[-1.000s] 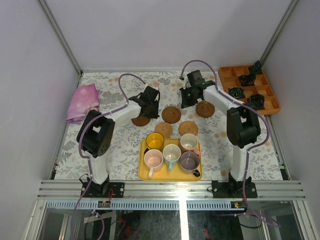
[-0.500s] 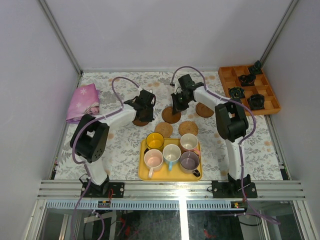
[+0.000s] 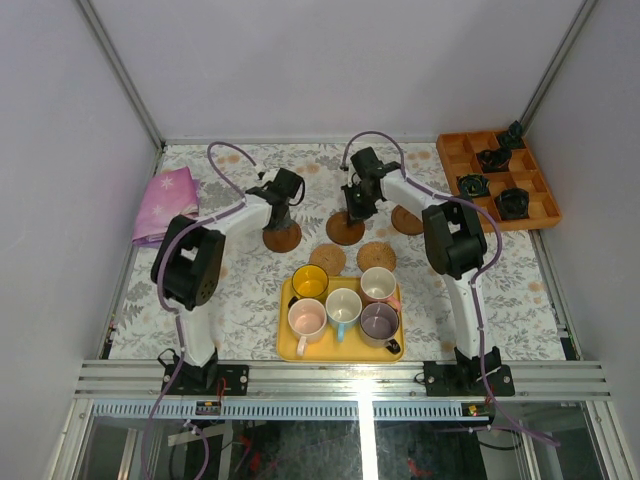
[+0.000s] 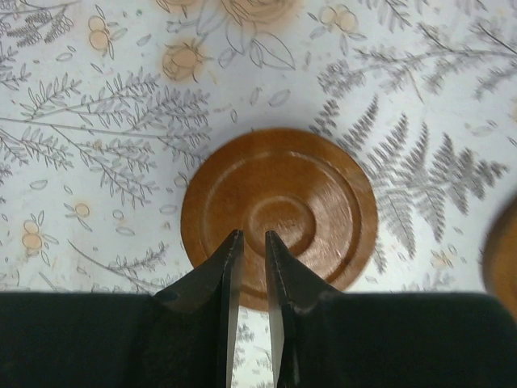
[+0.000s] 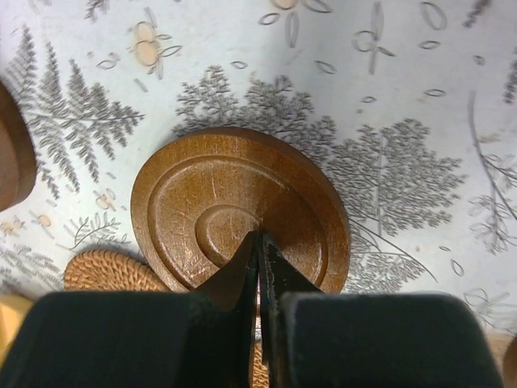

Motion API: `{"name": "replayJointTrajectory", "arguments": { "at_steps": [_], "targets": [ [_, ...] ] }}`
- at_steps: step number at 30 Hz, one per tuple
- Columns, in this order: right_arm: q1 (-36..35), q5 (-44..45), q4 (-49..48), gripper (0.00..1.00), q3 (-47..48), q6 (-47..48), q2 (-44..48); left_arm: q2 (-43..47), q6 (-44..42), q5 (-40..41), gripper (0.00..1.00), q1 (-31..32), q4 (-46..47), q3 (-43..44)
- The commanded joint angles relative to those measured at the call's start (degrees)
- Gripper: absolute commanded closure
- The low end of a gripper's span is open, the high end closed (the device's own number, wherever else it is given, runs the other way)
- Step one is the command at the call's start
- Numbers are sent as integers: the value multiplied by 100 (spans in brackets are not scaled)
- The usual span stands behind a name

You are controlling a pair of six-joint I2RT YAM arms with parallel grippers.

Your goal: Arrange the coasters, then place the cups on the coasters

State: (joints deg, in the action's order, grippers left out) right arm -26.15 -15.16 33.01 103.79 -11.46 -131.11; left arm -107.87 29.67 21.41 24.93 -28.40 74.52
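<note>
— How's the light on your end?

— My overhead view is bright and even, lit from above. Only soft, faint shadows lie on the patterned tablecloth [image 3: 245, 295]. One hard white glare streak crosses the metal rail [image 3: 366, 380] at the near edge.

— And the wrist feeds?

— On the left wrist, the brown coaster [image 4: 279, 214] is sharp with a mild sheen, but a second disc [image 4: 502, 250] at the right border is smeared. The left fingers [image 4: 224, 279] read nearly black, with hardly any detail. On the right wrist, I can make out grain and scratches on the ringed coaster [image 5: 240, 212]. The right gripper [image 5: 260, 242] and its body along the bottom are a flat dark mass.
</note>
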Motion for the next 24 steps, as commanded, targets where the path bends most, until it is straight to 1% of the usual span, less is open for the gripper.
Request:
{"name": "replayJointTrajectory", "arguments": {
  "at_steps": [1,3,8,15,19,24],
  "targets": [
    [54,1148,395,100,124,-186,-110,-515,-114,255,83,-58,-229,475],
    [155,1237,428,100,130,-272,-108,-738,-157,207,83,-67,-314,657],
    [504,1363,445,100,133,-455,-75,-1077,-248,-228,84,-67,-247,888],
    [778,1561,439,100,122,-489,-13,-1462,-395,-715,88,-71,-47,1119],
    [851,1602,478,100,291,-488,-66,-1743,-549,-1166,90,-69,27,1606],
    [922,1717,563,100,427,-514,-108,-2133,-602,-1789,90,-67,116,2201]
  ]
}}
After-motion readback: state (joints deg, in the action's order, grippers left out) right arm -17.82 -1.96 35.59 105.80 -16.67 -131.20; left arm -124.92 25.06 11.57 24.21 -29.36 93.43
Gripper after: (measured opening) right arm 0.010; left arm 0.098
